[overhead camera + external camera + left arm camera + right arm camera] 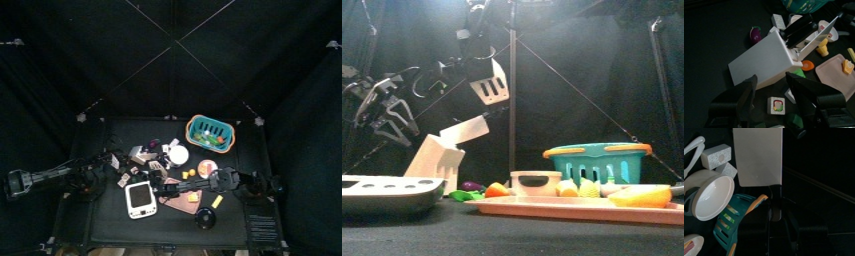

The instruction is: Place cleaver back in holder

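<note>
The cleaver (489, 86) has a white blade and a black handle. My right gripper (466, 68) is shut on the handle and holds the cleaver in the air, just above the white slanted holder (449, 150). In the right wrist view the blade (757, 155) points away from the gripper (775, 203). The left wrist view shows the holder (761, 57) close ahead, with the cleaver (827, 31) at its upper end. My left gripper (771, 92) is open and empty, a little short of the holder.
A teal basket (596, 160), a white bowl (536, 182) and a pink board (569, 208) with toy food stand right of the holder. A flat white device (389, 190) lies front left. A purple toy (756, 34) lies beyond the holder.
</note>
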Available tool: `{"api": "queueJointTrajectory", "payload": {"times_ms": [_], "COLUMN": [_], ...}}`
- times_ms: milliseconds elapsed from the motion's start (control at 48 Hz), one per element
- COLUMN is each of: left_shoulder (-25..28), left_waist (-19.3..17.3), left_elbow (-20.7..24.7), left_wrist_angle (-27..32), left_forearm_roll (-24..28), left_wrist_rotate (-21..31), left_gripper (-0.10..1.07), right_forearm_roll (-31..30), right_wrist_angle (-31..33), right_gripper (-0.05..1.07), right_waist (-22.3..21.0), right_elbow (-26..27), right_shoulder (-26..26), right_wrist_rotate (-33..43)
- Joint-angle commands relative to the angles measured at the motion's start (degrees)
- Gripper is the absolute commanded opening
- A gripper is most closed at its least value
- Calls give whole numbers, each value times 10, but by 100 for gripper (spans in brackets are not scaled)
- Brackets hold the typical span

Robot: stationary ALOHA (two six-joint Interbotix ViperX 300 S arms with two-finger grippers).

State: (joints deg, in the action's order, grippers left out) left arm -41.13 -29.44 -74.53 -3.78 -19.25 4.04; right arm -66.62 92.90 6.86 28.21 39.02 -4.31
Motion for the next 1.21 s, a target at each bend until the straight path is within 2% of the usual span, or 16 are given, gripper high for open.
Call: {"api": "queueJointTrajectory", "payload": {"times_ms": [0, 354, 771, 1188], "left_shoulder": [18, 91, 94, 95], "left_waist": [-6, -1, 29, 33], "left_elbow": [14, 43, 55, 55], "left_wrist_angle": [-9, -10, -10, -10], "left_forearm_roll": [-1, 0, -1, -1], "left_wrist_rotate": [0, -2, -1, -1], "left_gripper": [87, 87, 87, 87], "right_forearm_roll": [-2, -1, 3, -2], "right_wrist_angle": [-1, -1, -1, -6], "right_gripper": [53, 53, 53, 53], "right_waist": [0, -3, -4, 1], "right_elbow": [6, 8, 8, 11], "right_shoulder": [-14, -14, -14, -14], "right_wrist_rotate": [-1, -1, -1, -2]}}
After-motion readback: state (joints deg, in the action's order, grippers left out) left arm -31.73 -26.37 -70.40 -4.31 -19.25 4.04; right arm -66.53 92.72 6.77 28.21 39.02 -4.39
